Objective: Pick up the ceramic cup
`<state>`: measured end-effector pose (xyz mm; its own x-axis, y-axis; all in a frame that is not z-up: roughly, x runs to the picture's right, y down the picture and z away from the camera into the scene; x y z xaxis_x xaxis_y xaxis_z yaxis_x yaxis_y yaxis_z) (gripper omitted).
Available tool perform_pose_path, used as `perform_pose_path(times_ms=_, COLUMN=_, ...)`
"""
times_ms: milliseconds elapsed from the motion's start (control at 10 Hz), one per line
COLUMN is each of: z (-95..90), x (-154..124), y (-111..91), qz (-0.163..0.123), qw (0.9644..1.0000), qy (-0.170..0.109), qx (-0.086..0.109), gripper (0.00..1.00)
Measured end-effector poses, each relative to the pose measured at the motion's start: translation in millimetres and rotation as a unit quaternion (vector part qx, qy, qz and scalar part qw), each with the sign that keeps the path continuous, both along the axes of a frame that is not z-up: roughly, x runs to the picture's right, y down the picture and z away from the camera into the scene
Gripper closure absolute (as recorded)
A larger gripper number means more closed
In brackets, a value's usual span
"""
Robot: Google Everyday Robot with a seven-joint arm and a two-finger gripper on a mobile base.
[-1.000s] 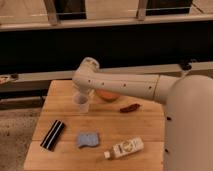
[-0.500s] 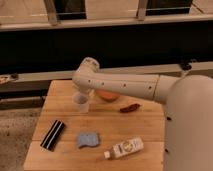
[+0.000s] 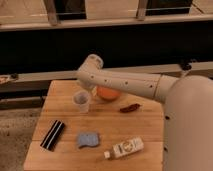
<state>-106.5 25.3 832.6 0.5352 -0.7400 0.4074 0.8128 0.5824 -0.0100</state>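
Six things are sitting on the wooden surface (image 3: 145, 131). Ceramic cup (image 3: 82, 100) is standing upright at about 11 o'clock from the surface's middle, pale, mouth up. Orange bowl (image 3: 107, 93) is lying just beside it at the cup's 2 o'clock, partly hidden by the arm (image 3: 130, 82). Arm is reaching in from 3 o'clock, bending downward near the cup. End effector (image 3: 86, 88) is hanging right over the cup's rim, at its 12 o'clock; cannot tell its state, nor whether it is touching the cup. Reddish-brown item (image 3: 130, 107) is lying at 2 o'clock, black bar (image 3: 52, 134) at 9 o'clock, blue sponge (image 3: 88, 140) at 7 o'clock. White bottle (image 3: 124, 148) is lying on its side at 5 o'clock.
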Motion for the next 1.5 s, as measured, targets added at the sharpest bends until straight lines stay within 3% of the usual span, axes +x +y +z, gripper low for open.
perform_pose_path(times_ms=200, z=30.1, x=13.7, y=-28.6, qz=0.014, qw=0.9998, qy=0.006, qx=-0.01, gripper=0.2)
perform_pose_path(times_ms=500, z=47.4, x=22.8, y=-43.6, qz=0.017, qw=0.9995, qy=0.015, qx=-0.02, gripper=0.2)
perform_pose_path(times_ms=700, z=41.4, x=27.0, y=-37.6, qz=0.014, qw=0.9994, qy=0.02, qx=-0.025, gripper=0.2)
perform_pose_path(times_ms=1100, z=12.1, x=39.0, y=-10.3, qz=0.02, qw=0.9989, qy=0.027, qx=-0.033, gripper=0.2)
perform_pose_path(times_ms=1500, z=5.8, x=35.8, y=-1.0, qz=0.019, qw=0.9988, qy=0.025, qx=-0.038, gripper=0.2)
